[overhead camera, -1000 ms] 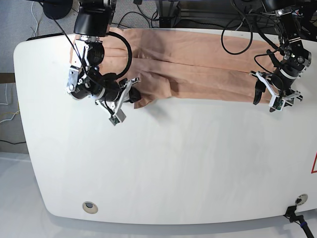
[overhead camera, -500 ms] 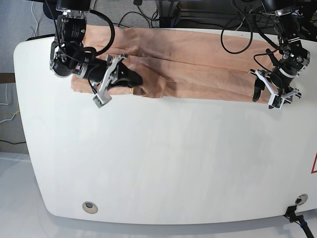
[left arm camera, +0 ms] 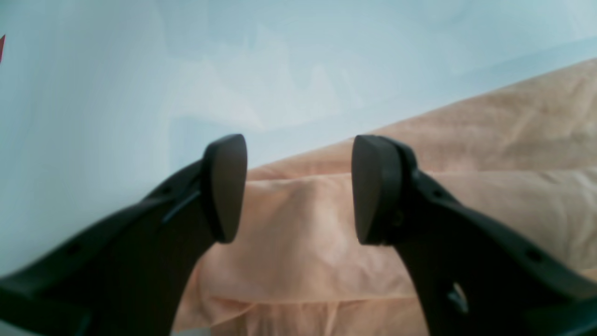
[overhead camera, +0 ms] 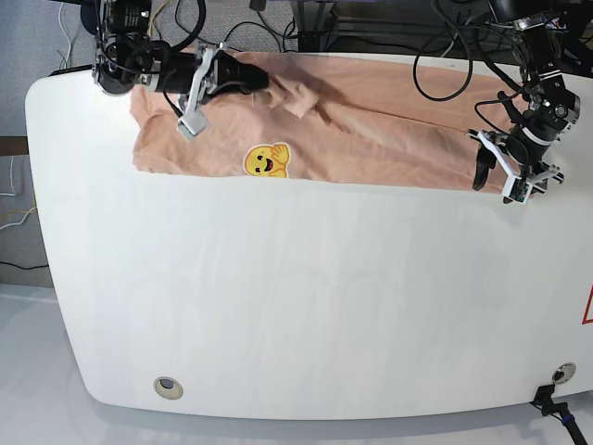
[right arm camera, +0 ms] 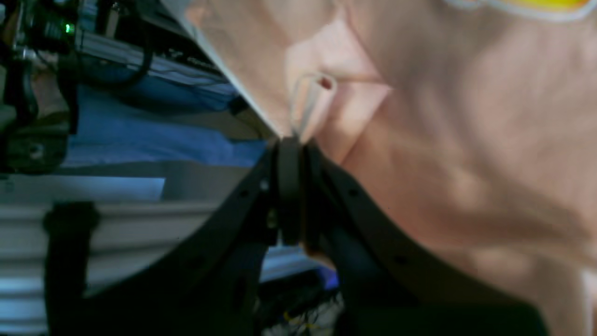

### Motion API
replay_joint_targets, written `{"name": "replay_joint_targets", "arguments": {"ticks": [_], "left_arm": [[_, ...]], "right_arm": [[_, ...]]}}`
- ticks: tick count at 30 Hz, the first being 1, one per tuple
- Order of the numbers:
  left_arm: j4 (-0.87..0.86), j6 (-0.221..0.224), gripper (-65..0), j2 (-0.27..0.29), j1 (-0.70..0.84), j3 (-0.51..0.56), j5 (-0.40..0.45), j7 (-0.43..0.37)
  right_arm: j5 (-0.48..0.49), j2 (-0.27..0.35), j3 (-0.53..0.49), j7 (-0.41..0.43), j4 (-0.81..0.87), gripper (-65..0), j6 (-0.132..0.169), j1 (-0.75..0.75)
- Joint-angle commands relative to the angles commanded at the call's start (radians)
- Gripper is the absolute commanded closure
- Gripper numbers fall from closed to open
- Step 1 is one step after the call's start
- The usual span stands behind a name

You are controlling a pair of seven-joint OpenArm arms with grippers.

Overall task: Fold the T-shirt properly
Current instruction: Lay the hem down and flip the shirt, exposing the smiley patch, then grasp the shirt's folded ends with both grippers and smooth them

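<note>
The peach-pink T-shirt point(overhead camera: 371, 120) lies stretched along the far edge of the white table point(overhead camera: 306, 297), its yellow smiley print point(overhead camera: 266, 159) facing up near the front hem. My right gripper point(overhead camera: 267, 83) is at the far left, shut on a bunched fold of the shirt point(right arm camera: 466, 140); the wrist view shows its fingers point(right arm camera: 289, 186) pressed together on cloth, with the print's edge point(right arm camera: 536, 4) at the top. At the shirt's right end my left gripper point(overhead camera: 498, 181) is open, holding nothing. Its wrist view shows the gripper point(left arm camera: 298, 186) just above the shirt point(left arm camera: 466, 140).
Black cables point(overhead camera: 445, 56) and equipment crowd the space behind the table's far edge. Two round holes point(overhead camera: 168, 387) point(overhead camera: 559, 373) sit near the front corners, and a red mark point(overhead camera: 588, 306) shows at the right edge.
My right gripper has swung up and back toward the far edge, taking the held flap with it. That unfolded the shirt's left part and bared the smiley print. The left gripper has stayed put.
</note>
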Motion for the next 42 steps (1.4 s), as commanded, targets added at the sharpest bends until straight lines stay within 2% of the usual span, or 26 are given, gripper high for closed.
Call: {"name": "replay_joint_targets", "arguments": {"ticks": [3, 4, 6, 7, 14, 18, 20, 22, 25, 27, 29, 31, 32, 33, 36, 42], "left_arm": [[0.0, 0.0, -33.7, 0.0, 0.0, 0.0, 0.0, 0.0], [-0.002, 0.0, -33.7, 0.0, 0.0, 0.0, 0.0, 0.0], [-0.002, 0.0, -33.7, 0.0, 0.0, 0.0, 0.0, 0.0], [-0.003, 0.0, -33.7, 0.0, 0.0, 0.0, 0.0, 0.0], [-0.043, 0.0, -33.7, -0.002, -0.021, 0.0, 0.0, 0.0], [-0.044, 0.0, -33.7, -0.002, -0.021, 0.0, 0.0, 0.0], [-0.04, 0.0, -33.7, 0.0, -0.021, 0.0, -0.002, 0.0], [-0.038, 0.0, -33.7, 0.0, -0.018, 0.0, -0.005, 0.0], [-0.012, 0.0, -33.7, 0.0, -0.012, 0.0, -0.006, 0.0], [0.025, 0.0, -33.7, 0.0, 0.014, 0.0, -0.006, 0.008], [0.054, 0.0, -33.6, 0.0, 0.029, 0.002, -0.006, 0.046], [0.083, 0.0, -33.2, 0.002, 0.031, 0.0, -0.006, 0.075], [0.095, 0.0, -30.3, 0.003, 0.041, 0.0, -0.006, 0.089], [0.104, 0.0, -24.7, 0.003, 0.052, 0.0, -0.006, 0.1], [0.103, 0.0, -0.8, 0.017, 0.071, 0.0, -0.003, 0.104], [0.097, 0.0, 0.0, 0.025, 0.118, 0.026, 0.0, 0.104]], "right_arm": [[0.032, 0.029, -0.052, 0.0, 0.0, -16.5, -0.004, -0.02], [0.044, 0.037, -0.066, 0.0, 0.0, -21.6, -0.018, -0.026], [0.061, 0.044, -0.074, 0.0, -0.005, -27.4, -0.039, -0.032], [0.072, 0.057, -0.074, 0.0, -0.005, -27.7, -0.041, -0.038], [0.098, 0.147, -0.126, 0.0, -0.002, -27.7, -0.041, -0.032], [0.08, 0.149, -0.115, 0.005, -0.005, -27.4, -0.041, 0.021], [0.031, 0.143, -0.078, 0.005, -0.005, -27.4, -0.041, 0.051], [-0.066, 0.121, -0.058, 0.005, -0.005, -27.4, -0.041, 0.112], [-0.206, 0.109, -0.049, 0.005, -0.003, -27.3, -0.041, 0.18], [-0.259, 0.097, -0.051, 0.005, 0.0, -26.4, -0.041, 0.198], [-0.295, 0.08, -0.051, 0.005, 0.0, -20.1, -0.041, 0.199], [-0.325, 0.063, -0.051, 0.005, 0.0, -8.3, -0.041, 0.199], [-0.339, 0.052, -0.051, 0.005, 0.0, -1.9, -0.041, 0.198], [-0.356, 0.044, -0.051, 0.005, 0.0, 0.0, -0.041, 0.193], [-0.39, 0.034, -0.051, 0.005, -0.003, 0.0, -0.041, 0.183], [-0.465, 0.04, -0.051, 0.057, -0.005, 0.0, -0.038, 0.155]]}}
